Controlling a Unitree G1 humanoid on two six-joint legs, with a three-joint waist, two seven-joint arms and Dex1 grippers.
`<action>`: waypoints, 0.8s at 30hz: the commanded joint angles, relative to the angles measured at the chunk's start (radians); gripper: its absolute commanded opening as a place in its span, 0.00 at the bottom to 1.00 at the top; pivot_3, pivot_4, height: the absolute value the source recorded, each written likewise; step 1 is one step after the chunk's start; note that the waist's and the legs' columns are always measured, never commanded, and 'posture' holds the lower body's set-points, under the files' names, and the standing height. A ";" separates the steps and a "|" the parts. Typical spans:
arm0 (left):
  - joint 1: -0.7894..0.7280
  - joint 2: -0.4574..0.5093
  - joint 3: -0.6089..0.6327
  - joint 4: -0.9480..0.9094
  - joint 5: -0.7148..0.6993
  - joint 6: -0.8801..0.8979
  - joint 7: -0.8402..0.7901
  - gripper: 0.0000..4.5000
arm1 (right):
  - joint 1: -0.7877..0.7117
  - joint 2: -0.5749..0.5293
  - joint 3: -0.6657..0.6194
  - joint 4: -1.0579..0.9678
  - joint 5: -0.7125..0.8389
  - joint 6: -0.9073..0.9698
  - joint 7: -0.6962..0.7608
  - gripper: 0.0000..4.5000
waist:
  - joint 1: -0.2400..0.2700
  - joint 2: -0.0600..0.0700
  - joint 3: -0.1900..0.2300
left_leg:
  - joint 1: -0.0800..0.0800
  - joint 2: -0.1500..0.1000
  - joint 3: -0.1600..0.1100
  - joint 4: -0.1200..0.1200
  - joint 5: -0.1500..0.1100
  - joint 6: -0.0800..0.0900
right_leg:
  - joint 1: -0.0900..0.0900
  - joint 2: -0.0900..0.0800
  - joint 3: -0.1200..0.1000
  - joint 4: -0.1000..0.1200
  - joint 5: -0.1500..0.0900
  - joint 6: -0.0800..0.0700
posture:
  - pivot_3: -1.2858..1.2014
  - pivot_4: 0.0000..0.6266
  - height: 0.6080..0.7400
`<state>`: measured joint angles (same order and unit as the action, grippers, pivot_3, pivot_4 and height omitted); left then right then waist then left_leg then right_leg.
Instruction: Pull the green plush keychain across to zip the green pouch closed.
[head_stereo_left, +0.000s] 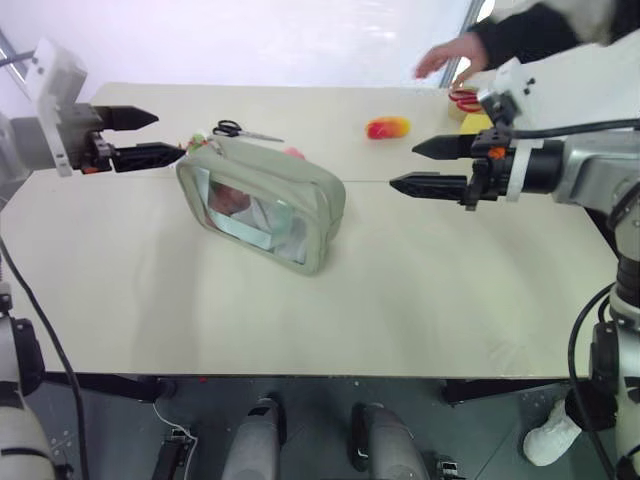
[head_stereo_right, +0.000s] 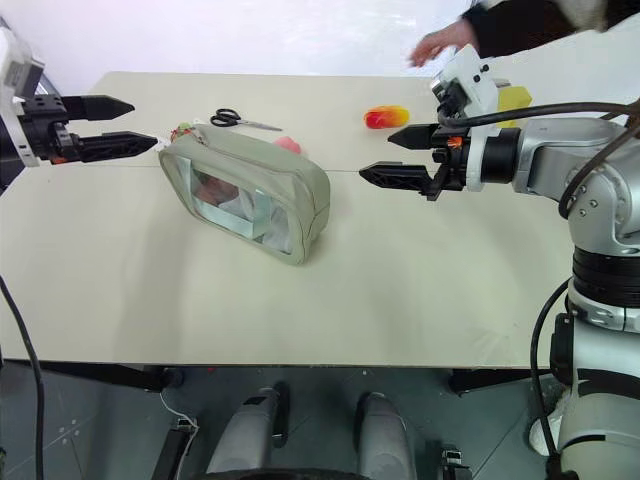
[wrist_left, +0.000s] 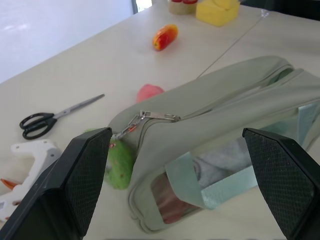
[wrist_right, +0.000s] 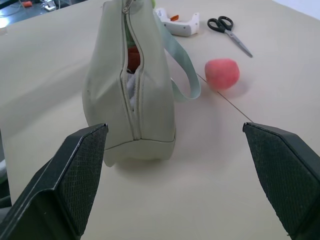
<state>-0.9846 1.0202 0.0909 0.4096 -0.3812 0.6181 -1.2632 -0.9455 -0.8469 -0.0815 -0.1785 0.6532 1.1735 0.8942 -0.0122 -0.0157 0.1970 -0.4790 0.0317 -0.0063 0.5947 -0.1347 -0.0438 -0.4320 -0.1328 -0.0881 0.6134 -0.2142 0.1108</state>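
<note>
The green pouch (head_stereo_left: 265, 205) stands upright mid-table, with its clear window facing me. Along its top the zipper (wrist_right: 131, 85) gapes open, and red and white contents show through the gap. The green plush keychain (wrist_left: 119, 160) hangs from the zipper pull at the pouch's left end, resting on the table. My left gripper (head_stereo_left: 170, 135) hovers open just left of that end, above the keychain. My right gripper (head_stereo_left: 402, 167) hovers open a little right of the pouch's other end. Neither holds anything.
Behind the pouch lie black scissors (head_stereo_left: 245, 130), a pink blob (wrist_right: 222, 73) and a white tool (wrist_right: 177, 24). A red-and-yellow toy (head_stereo_left: 387, 127) and a yellow object (head_stereo_right: 512, 97) sit at the back right, where a person's hand (head_stereo_left: 455, 52) reaches over the table (head_stereo_left: 300, 320).
</note>
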 joint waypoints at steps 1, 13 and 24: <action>-0.029 0.009 0.020 0.011 0.006 -0.020 0.008 0.99 | -0.019 -0.014 -0.024 -0.028 0.013 -0.011 -0.011 1.00 | 0.000 0.000 0.000 | 0.000 0.000 0.000 0.000 0.000 0.000 | 0.000 0.000 0.000 0.000 0.000 0.000 | 0.52 0.24 1.00; -0.022 0.019 0.024 0.001 0.003 -0.002 0.005 0.99 | -0.053 0.002 -0.006 -0.030 0.023 -0.012 -0.020 1.00 | 0.000 0.000 0.000 | 0.000 0.000 0.000 0.001 0.000 0.000 | 0.000 0.000 0.001 0.001 0.000 0.000 | 0.52 0.24 1.00; -0.013 0.028 0.035 -0.015 -0.007 0.007 0.005 0.99 | -0.058 0.017 0.010 -0.015 0.014 -0.033 -0.028 1.00 | 0.001 0.000 0.000 | 0.000 0.000 0.000 0.002 0.000 0.000 | 0.000 0.000 0.001 0.002 0.000 0.000 | 0.52 0.24 1.00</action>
<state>-0.9922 1.0212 0.0940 0.4280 -0.3818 0.6300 -1.2580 -0.9735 -0.8254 -0.0534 -0.1778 0.6603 1.1599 0.8689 -0.0114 -0.0157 0.1970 -0.4787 0.0317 -0.0059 0.5971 -0.1344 -0.0434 -0.4319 -0.1326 -0.0872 0.6159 -0.2138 0.1113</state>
